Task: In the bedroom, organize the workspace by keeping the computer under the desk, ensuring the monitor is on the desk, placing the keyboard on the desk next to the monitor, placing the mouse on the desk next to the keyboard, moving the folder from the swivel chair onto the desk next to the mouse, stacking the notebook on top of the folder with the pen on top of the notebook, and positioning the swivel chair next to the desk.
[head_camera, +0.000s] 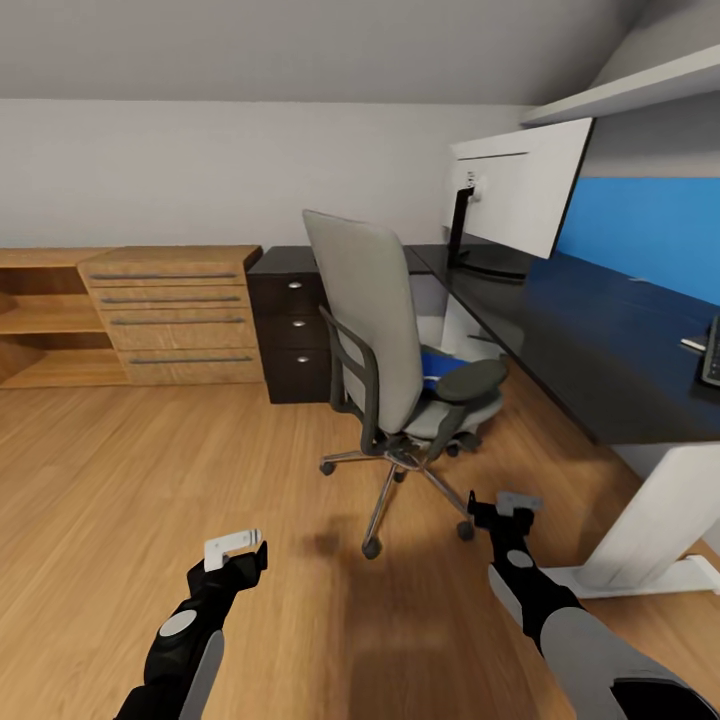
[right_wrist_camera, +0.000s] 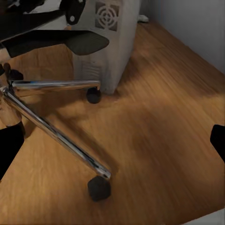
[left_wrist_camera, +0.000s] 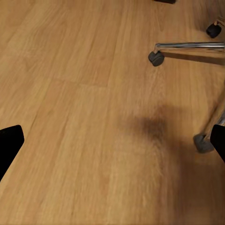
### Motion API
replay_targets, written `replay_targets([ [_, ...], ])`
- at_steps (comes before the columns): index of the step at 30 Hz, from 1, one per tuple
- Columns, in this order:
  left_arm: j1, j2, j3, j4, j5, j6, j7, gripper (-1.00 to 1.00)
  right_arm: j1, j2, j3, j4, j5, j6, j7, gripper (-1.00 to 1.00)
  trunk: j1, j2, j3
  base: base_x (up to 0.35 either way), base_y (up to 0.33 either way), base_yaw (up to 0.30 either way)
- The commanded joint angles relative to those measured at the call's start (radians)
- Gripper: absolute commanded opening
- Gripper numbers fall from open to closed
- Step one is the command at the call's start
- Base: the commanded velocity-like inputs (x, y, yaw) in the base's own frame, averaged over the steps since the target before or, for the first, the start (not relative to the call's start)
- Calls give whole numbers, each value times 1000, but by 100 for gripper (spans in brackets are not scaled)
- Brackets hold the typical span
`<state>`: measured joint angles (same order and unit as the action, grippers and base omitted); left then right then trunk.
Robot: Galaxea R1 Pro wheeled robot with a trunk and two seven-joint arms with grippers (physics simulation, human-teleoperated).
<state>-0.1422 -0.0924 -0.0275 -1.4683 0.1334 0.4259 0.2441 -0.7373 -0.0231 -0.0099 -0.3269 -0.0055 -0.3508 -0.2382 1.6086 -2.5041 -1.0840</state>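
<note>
1. The folder lay on the chair seat, awaiting transfer to the desk.
2. The chair stood beside the desk, the monitor on top.
3. The computer sat under the desk.
4. The left gripper and right gripper hung low, jaws wide, holding nothing, likely for the approach.

Swivel chair — grey padded back, black armrests, chrome star base — stands upright on the plank floor just beside the glossy black worktop. Blue folder lies on its seat. Monitor stands on the worktop; the grey computer sits upright on the floor near the chair base.
</note>
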Motion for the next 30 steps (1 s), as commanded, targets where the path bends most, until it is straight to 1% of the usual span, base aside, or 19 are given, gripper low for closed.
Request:
replay_targets([
  [1, 0, 0, -2, -1, 11, 4, 9, 100, -1, 0, -1, 1, -1, -5, -1, 100, 0, 0, -1, 77, 0, 0],
  [4, 0, 1, -2, 0, 11, 4, 8, 100, -1, 0, -1, 1, -1, -16, -1, 100, 0, 0, -1, 126, 0, 0],
  [8, 0, 2, -2, 3, 10, 4, 8, 100, -1, -2, -1, 1, -1, -61, -2, 100, 0, 0, -1, 177, 0, 0],
  [15, 0, 2, -2, 6, 9, 3, 8, 100, -1, -10, -2, 2, -2, -92, -12, 100, 0, 0, -1, 37, 0, 0],
  [21, 0, 2, -2, 6, 9, 4, 8, 100, -1, -13, -5, 3, -2, -147, -21, 100, 0, 0, -1, 171, 0, 0],
  [24, 0, 2, -2, 6, 9, 3, 8, 100, -1, -13, -6, 3, -3, -148, -21, 100, 0, 0, -1, 149, 0, 0],
  [30, 0, 2, -2, 6, 8, 2, 8, 100, -1, -19, -8, 5, -4, -149, -21, 100, 0, 0, -1, 275, 0, 0],
])
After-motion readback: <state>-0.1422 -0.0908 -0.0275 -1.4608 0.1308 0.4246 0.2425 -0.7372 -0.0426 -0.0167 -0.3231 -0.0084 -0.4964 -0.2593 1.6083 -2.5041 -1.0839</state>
